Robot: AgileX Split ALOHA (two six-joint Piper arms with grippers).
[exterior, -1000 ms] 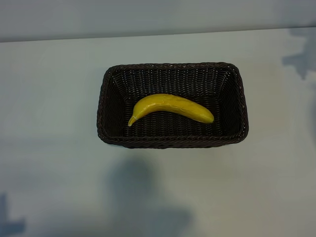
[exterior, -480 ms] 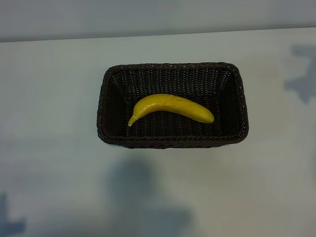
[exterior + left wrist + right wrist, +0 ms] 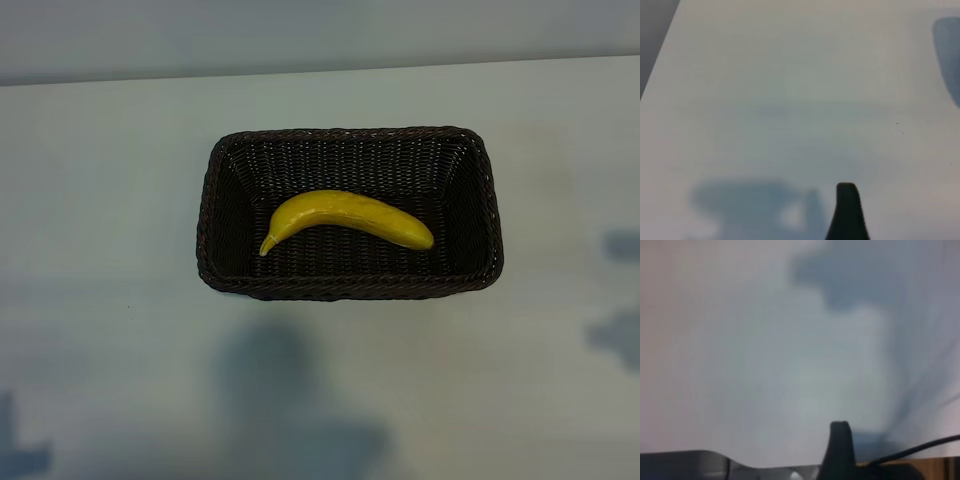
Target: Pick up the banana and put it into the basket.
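Observation:
The yellow banana (image 3: 345, 218) lies inside the dark brown woven basket (image 3: 350, 288) at the middle of the white table, its pale stem end pointing to the left. Neither arm appears in the exterior view. My left gripper (image 3: 800, 234) hangs over bare table away from the basket; only one dark finger (image 3: 847, 215) shows, and nothing is held. My right gripper (image 3: 800, 474) is likewise over bare table near the table's edge, with one dark finger (image 3: 840, 450) visible and nothing between its jaws.
Soft arm shadows fall on the table at the right edge (image 3: 620, 335) and near the front (image 3: 275, 390). In the right wrist view a grey ledge (image 3: 685, 465), a black cable (image 3: 920, 447) and a wooden strip (image 3: 940, 465) border the table.
The shadow at the exterior view's right edge has slid from the upper right down to the lower right. Banana and basket have not moved.

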